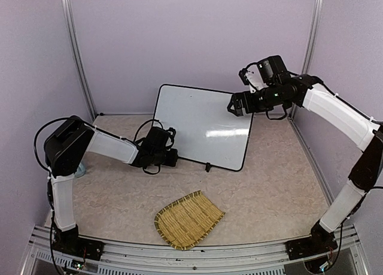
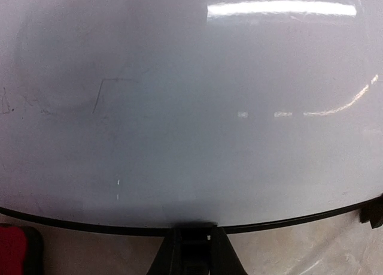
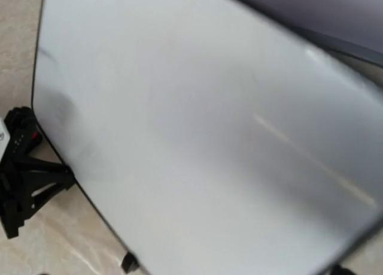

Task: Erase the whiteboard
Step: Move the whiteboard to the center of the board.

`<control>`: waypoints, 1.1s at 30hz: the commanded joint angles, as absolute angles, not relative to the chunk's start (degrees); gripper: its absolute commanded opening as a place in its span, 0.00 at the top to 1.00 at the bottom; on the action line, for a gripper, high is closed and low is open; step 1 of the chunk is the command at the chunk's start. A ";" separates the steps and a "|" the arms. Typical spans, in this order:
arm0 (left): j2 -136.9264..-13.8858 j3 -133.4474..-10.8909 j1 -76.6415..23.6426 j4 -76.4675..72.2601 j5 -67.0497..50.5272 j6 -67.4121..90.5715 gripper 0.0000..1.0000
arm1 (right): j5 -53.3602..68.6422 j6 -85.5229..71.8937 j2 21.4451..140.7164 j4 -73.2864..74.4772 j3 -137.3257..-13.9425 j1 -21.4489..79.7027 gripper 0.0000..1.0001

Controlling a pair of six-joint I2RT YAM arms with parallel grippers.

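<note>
The whiteboard leans back in the middle of the table, white with a thin black rim. My left gripper sits at its lower left edge. In the left wrist view the dark fingers meet at the board's bottom rim and look shut on it. The board fills that view and bears faint thin marks at the left. My right gripper hovers at the board's upper right corner. Its fingers do not show in the blurred right wrist view, which looks down the board face.
A woven straw mat lies near the front centre. One board foot stands on the table. A red object with a dark edge shows at the lower left of the left wrist view. Metal posts and walls stand close on both sides.
</note>
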State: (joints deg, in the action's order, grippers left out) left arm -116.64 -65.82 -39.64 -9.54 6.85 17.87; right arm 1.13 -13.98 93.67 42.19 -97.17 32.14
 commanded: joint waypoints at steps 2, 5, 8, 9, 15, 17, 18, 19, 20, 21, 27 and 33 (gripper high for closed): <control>-121.85 -70.28 -41.23 -3.33 10.57 30.20 1.00 | -2.07 -17.37 87.26 36.86 -89.23 32.70 0.00; -123.06 -72.50 -41.78 -1.90 11.23 33.30 1.00 | -2.95 -18.09 83.98 34.90 -83.94 32.75 0.00; -124.16 -74.25 -42.34 -0.25 11.94 35.81 1.00 | -3.53 -18.54 81.84 33.51 -80.21 32.76 0.00; -124.63 -74.84 -42.55 0.61 12.71 36.70 1.00 | -3.55 -18.64 81.34 33.36 -79.40 32.74 0.00; -126.41 -78.20 -44.56 6.02 18.96 39.29 0.96 | -4.70 -18.95 78.98 32.14 -76.38 32.72 0.00; -126.65 -78.83 -44.94 6.79 19.94 39.80 0.93 | -4.99 -18.95 78.69 31.86 -76.06 32.72 0.00; -126.73 -78.98 -45.06 7.07 20.17 40.08 0.92 | -4.82 -18.87 78.60 31.75 -75.85 32.71 0.00; -126.71 -79.08 -45.08 7.11 20.14 40.26 0.91 | -4.81 -18.84 78.62 31.68 -75.77 32.70 0.00; -126.80 -79.21 -45.13 7.23 20.19 40.44 0.90 | -4.77 -18.85 78.66 31.65 -75.69 32.70 0.00; -126.82 -79.40 -45.17 7.43 20.28 40.65 0.89 | -4.68 -18.82 78.74 31.69 -75.53 32.65 0.00; -126.46 -80.18 -45.48 7.55 20.07 41.56 0.74 | -4.57 -18.68 78.76 31.72 -75.40 32.69 0.00; -125.64 -81.05 -46.43 8.53 20.62 41.91 0.60 | -4.76 -18.55 78.03 32.24 -75.24 32.70 0.00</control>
State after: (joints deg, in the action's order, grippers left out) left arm -124.88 -80.31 -45.58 4.45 20.27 40.91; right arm -3.99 -18.33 80.01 32.93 -75.99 32.23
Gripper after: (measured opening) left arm 0.373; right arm 0.997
